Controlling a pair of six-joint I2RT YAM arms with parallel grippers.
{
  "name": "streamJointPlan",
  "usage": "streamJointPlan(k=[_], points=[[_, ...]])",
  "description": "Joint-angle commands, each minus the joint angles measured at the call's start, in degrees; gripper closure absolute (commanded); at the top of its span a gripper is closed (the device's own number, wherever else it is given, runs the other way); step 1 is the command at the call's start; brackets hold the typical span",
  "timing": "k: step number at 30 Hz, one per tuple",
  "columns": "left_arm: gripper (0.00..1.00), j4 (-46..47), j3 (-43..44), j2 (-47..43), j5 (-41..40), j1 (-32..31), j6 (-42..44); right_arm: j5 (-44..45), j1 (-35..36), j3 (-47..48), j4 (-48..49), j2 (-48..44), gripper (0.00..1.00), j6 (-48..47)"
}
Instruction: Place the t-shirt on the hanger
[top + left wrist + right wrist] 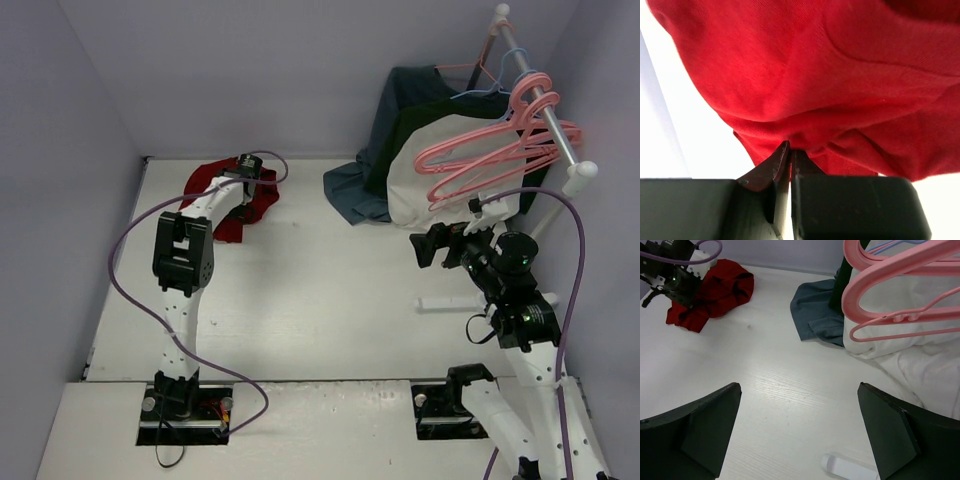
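The deep-red t-shirt (232, 222) lies bunched on the table at the far left. It fills the left wrist view (840, 75) and shows in the right wrist view (722, 287). My left gripper (260, 188) is down on it and shut on a fold of the red cloth (789, 150). Several salmon-pink hangers (490, 150) hang on the rail at the far right and also show in the right wrist view (900, 315). My right gripper (422, 248) is open and empty over bare table (799, 386), below and left of the hangers.
A dark blue-grey garment (360, 185) and a cream-and-dark-green garment (430, 170) hang from the rail (545, 105) and spill onto the table. A thin blue hanger (500, 85) hangs behind the pink ones. A small white strip (450, 300) lies near my right arm.
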Motion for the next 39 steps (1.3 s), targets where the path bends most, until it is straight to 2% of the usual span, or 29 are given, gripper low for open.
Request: streamJointPlan(k=[1, 5, 8, 12, 15, 20, 24, 25, 27, 28, 30, 34, 39], points=[[1.0, -0.69, 6.89, -11.73, 3.96, 0.75, 0.02, -2.11, 0.48, 3.12, 3.15, 1.84, 0.0, -1.43], [1.0, -7.94, 21.67, -21.28, 14.97, 0.77, -4.8, -3.71, 0.64, 5.2, 3.33, 4.37, 0.0, -2.12], [1.0, -8.09, 32.39, -27.9, 27.31, 0.81, -9.79, -4.37, 1.12, 8.28, 3.33, 7.52, 0.0, -2.44], [1.0, -7.15, 34.39, -36.3, 37.21, 1.41, -14.73, -4.56, 2.42, 10.81, 3.53, 10.96, 0.0, -2.79], [1.0, -5.9, 28.53, -40.9, 40.05, 3.5, -15.93, -4.27, 3.81, 11.33, 3.67, 13.17, 0.0, -2.99], [1.0, -4.7, 7.17, -47.36, 31.72, 5.65, -13.78, -1.87, 10.98, 10.97, 5.17, 17.61, 0.0, -3.22], [1.0, 1.06, -12.2, -50.88, 31.66, 5.7, -14.48, 2.26, 16.26, 10.02, 6.03, 20.43, 0.0, -3.62], [0.95, 2.36, -15.99, -50.58, 32.63, 5.67, -14.68, 2.57, 16.99, 9.56, 6.51, 21.04, 0.0, -3.51], [0.8, 6.51, -24.16, -49.11, 34.34, 4.9, -15.1, 3.41, 19.0, 7.76, 8.16, 22.58, 0.0, -2.92], [0.61, 7.94, -25.77, -47.2, 34.34, 4.4, -15.27, 3.49, 19.5, 7.17, 8.25, 23.0, 0.0, -2.83], [0.41, 10.7, -27.93, -44.78, 33.53, 1.3, -15.14, 3.8, 19.7, 5.76, 10.34, 23.92, 0.0, -2.56], [0.34, 12.89, -26.1, -35.62, 30.27, -7.15, -13.8, 4.37, 19.87, 3.52, 11.88, 24.7, 0.0, -2.21], [0.31, 14.33, -24.24, -24.73, 26.26, -11.18, -15.9, 4.87, 19.89, 1.7, 12.37, 24.65, 0.0, -2.32]])
